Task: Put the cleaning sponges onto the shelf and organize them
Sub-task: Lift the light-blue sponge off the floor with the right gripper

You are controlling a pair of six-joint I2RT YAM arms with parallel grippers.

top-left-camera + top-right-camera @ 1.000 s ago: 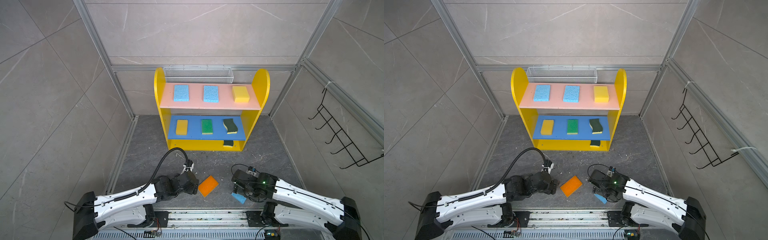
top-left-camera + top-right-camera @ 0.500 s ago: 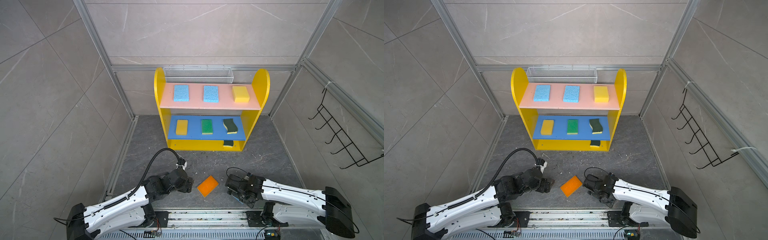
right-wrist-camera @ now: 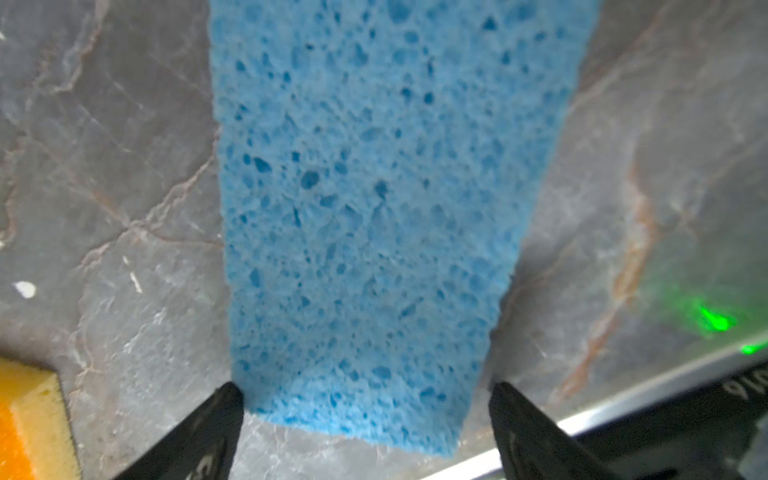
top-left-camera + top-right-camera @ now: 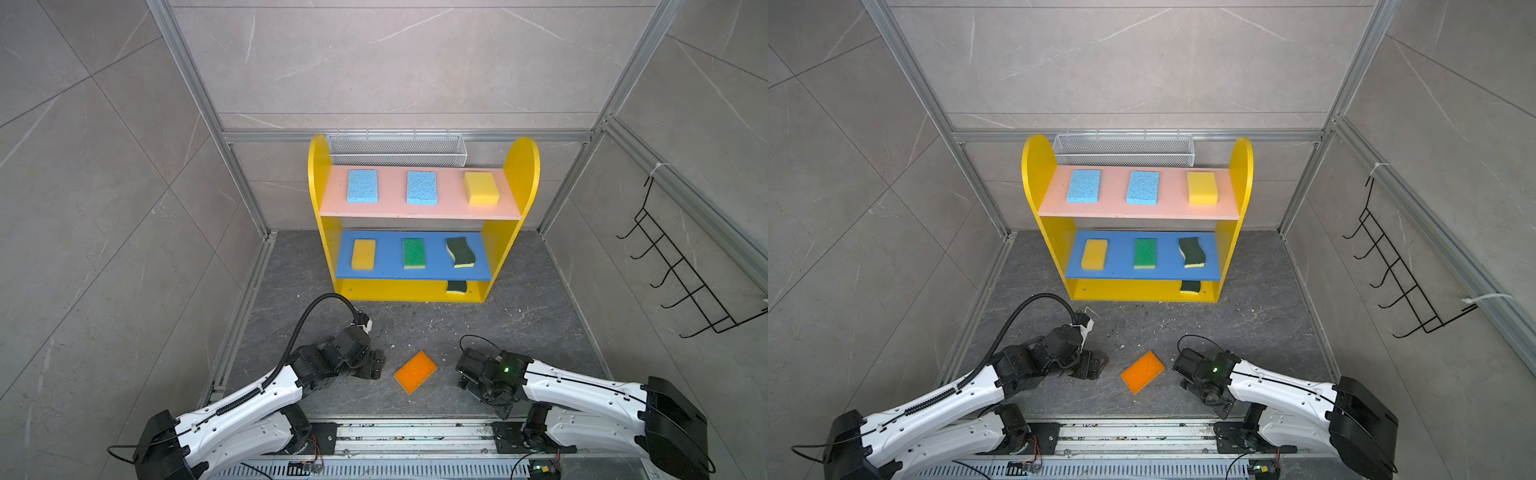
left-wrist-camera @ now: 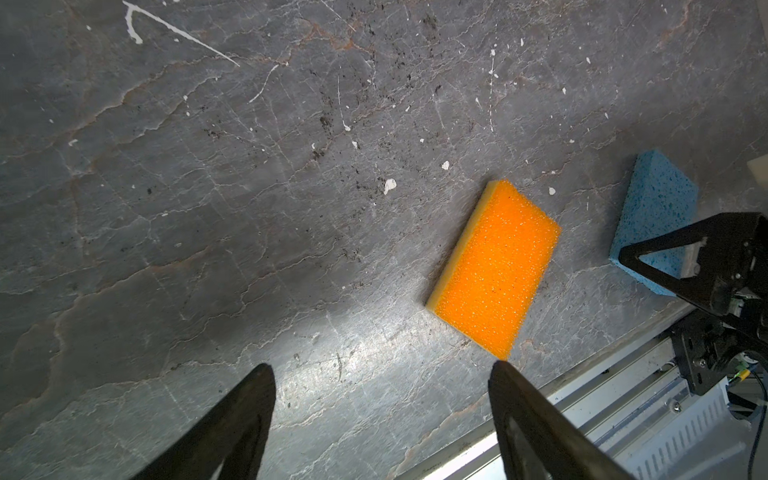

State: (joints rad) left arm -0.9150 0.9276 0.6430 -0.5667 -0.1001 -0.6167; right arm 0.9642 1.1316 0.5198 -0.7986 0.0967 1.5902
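While the right gripper (image 3: 365, 386) hangs low over the light blue sponge (image 3: 365, 187), its jaws stand wide apart, one on each side of the sponge's near end, and hold nothing. This sponge lies flat on the dark stone floor (image 4: 457, 324) and is hidden under the gripper in both top views. The orange sponge (image 4: 415, 371) lies just beside it, between the two arms. The left gripper (image 5: 380, 365) is also wide open and empty, short of the orange sponge.

The step in hand looks like the pick of the blue sponge. To do it well, I would:
- sink until the fingertips almost touch the floor, because the sponge is thin;
- keep the sponge centred between the jaws, as one fingertip already sits closer to its edge;
- close gently, since the foam will likely buckle under a hard squeeze.

On the shelf (image 4: 525, 174), the yellow base (image 4: 395, 291) shows only one dark-green wavy sponge (image 4: 456, 286), so room seems to remain there. The low gap under the blue middle board (image 4: 390, 255) calls for a flat entry.
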